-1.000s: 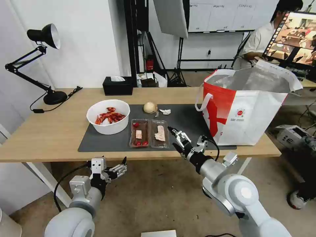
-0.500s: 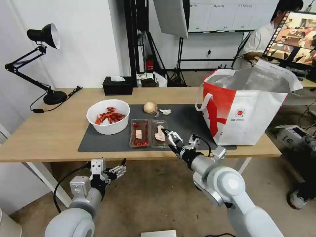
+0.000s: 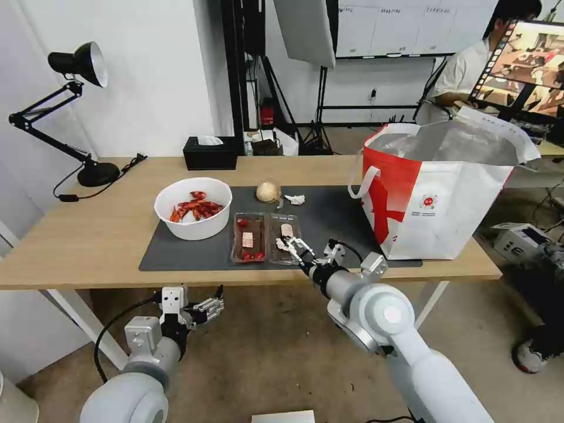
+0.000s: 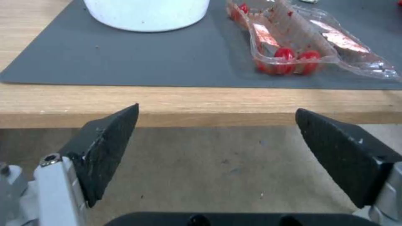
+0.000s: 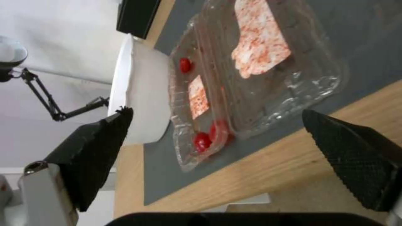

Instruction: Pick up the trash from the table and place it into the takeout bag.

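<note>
Over the last second our right gripper [image 3: 292, 245] has swung in from the bare mat beside the red-and-white foil-lined takeout bag [image 3: 437, 200] toward the clear hinged plastic tray with red scraps [image 3: 266, 237]; it now hangs at the tray's near right corner, jaws spread wide, nothing between them. The right wrist view confirms the two black fingers [image 5: 90, 153] standing well apart, the tray [image 5: 251, 72] framed in the gap beyond them but not yet touched, as far as we can tell. Our left gripper [image 3: 210, 304] stays parked below the front edge of the long light-wood table [image 3: 88, 235], open and empty. The tray lies open-faced on the dark grey mat [image 3: 194, 249], just beside the white round bowl of red crayfish shells [image 3: 193, 207]. The beige round lump [image 3: 268, 191] and the small crumpled white tissue [image 3: 295, 200] sit farther back on the mat, and the bag stands open-mouthed at the table's right end. We judge the tray is the first pick: the approach is nearly done, the grasp is not yet made, and nothing shows in the bag.
</note>
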You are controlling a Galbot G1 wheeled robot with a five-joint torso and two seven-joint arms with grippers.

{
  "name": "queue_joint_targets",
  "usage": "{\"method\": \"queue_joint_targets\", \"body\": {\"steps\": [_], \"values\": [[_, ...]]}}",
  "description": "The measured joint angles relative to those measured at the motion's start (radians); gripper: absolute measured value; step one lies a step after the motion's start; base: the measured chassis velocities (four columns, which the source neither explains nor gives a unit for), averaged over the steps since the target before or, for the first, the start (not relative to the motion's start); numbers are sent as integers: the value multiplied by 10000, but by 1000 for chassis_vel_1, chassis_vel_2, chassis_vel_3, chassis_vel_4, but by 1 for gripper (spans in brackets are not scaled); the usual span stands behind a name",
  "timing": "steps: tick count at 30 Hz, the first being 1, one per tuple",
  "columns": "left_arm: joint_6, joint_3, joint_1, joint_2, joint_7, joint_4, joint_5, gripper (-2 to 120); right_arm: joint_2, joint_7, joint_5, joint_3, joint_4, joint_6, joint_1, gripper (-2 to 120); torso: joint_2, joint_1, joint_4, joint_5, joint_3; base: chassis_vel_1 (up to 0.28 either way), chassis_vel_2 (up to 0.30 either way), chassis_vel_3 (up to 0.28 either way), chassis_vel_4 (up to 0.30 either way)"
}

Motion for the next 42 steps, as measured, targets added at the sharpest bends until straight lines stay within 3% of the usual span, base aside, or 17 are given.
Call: {"method": "queue_joint_targets", "body": {"steps": [17,42], "values": [[22,-129,139,128,-9,-52,-21,100,730,1499,-437,-480,-675,6,717,100,0,0,0,0,0,0,0,0,0],[43,-103,94,176,-24,-21,-56,100,1144,1676,-436,-503,-1136,-29,940,100,0,0,0,1,0,0,0,0,0]]}}
